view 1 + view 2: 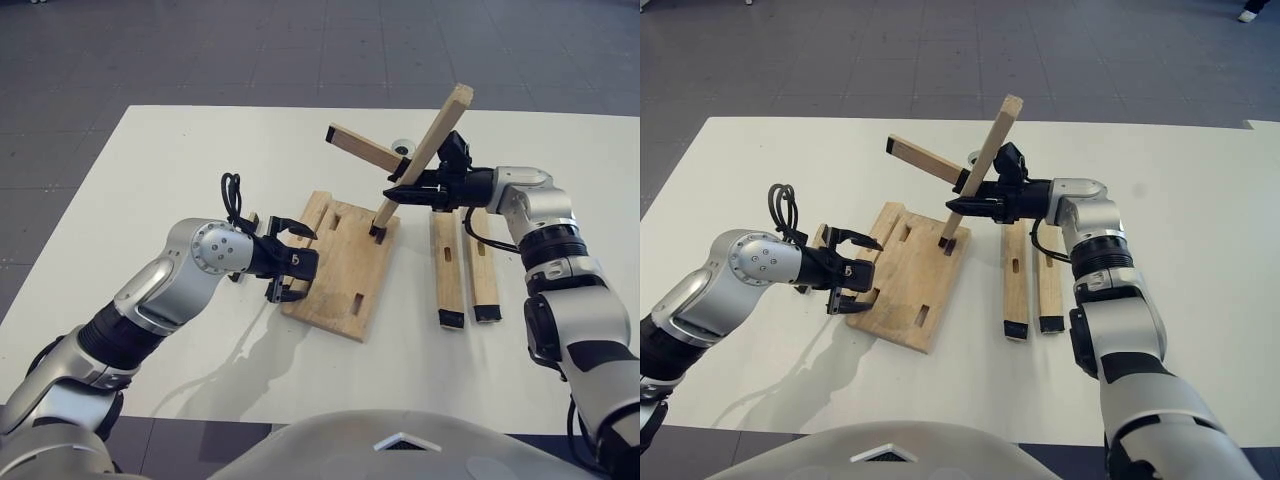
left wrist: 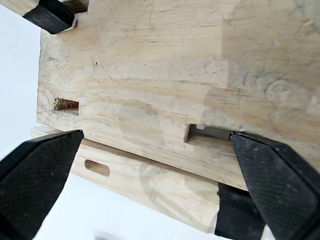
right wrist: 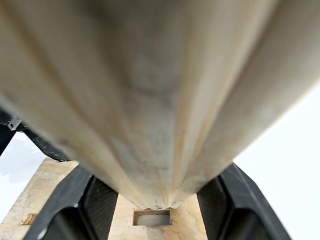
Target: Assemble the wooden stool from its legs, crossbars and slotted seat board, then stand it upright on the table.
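The slotted seat board lies flat at the table's middle. My right gripper is shut on a tilted wooden leg that carries a crossbar. The leg's black-tipped lower end rests at a slot near the board's far right corner. In the right wrist view the leg runs down toward a slot. My left gripper stands open at the board's left edge, its fingers on either side of a notch. Another leg lies alongside that edge.
Two more legs lie side by side on the white table, right of the board. A small white round object sits behind the crossbar. Free room lies on the table's left and far right.
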Tool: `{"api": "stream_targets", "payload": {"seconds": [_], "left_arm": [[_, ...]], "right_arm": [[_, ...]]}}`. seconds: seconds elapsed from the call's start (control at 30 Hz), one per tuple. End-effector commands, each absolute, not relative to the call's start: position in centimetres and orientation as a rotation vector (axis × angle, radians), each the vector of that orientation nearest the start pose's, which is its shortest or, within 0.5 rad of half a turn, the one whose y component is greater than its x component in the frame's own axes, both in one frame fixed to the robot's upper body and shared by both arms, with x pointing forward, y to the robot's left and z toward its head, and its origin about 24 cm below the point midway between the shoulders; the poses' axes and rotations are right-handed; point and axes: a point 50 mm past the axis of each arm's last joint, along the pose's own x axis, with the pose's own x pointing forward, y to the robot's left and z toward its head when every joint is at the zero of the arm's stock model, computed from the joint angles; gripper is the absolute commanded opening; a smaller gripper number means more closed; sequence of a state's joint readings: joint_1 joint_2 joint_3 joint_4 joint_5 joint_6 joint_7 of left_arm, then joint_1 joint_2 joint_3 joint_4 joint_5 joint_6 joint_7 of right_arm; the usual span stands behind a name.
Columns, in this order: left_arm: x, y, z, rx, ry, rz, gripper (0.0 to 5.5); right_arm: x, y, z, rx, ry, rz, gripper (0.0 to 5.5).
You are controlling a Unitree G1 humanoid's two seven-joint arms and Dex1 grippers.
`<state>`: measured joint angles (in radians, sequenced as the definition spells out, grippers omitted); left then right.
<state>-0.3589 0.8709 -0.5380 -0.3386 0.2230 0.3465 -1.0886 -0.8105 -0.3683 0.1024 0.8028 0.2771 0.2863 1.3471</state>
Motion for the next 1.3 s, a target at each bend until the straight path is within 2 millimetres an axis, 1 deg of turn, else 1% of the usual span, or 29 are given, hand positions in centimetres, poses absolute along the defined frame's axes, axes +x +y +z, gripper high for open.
{"api": "stream_targets", "payload": {"seconds": [0.03,0.33,0.57,0.73,0.9,0.97,1.03,1.1,1.2,1.3], "left_arm": [[23.8,15.6,8.9,1.151,0.521,-1.319,5.5],[23.8,15.8,8.9,1.153,0.525,-1.315,5.5],[23.5,15.8,8.9,1.147,0.524,-1.31,5.5],[23.1,15.8,8.9,1.143,0.519,-1.303,5.5],[22.7,15.7,8.9,1.142,0.514,-1.299,5.5],[22.6,15.6,8.9,1.14,0.507,-1.3,5.5],[22.5,15.4,9.0,1.136,0.499,-1.303,5.5],[22.5,15.3,9.0,1.127,0.493,-1.307,5.5],[22.4,15.2,9.0,1.12,0.49,-1.309,5.5],[22.3,15.0,9.0,1.118,0.489,-1.311,5.5]], "right_arm": [[34.8,-14.8,11.5,0.042,0.313,1.348,2.07],[34.2,-15.3,11.3,0.041,0.322,1.33,2.07],[34.1,-15.9,11.3,0.033,0.331,1.312,2.07],[33.8,-16.1,10.4,0.022,0.355,1.31,2.07],[33.0,-16.1,8.9,0.019,0.39,1.311,2.07],[32.5,-15.9,7.4,-0.033,0.419,1.305,2.07],[32.1,-16.0,5.7,-0.132,0.437,1.285,2.07],[31.6,-16.1,4.4,-0.192,0.446,1.269,2.07],[30.7,-16.0,3.0,-0.212,0.468,1.29,2.07],[30.3,-16.1,2.3,-0.187,0.494,1.3,2.07]]}}
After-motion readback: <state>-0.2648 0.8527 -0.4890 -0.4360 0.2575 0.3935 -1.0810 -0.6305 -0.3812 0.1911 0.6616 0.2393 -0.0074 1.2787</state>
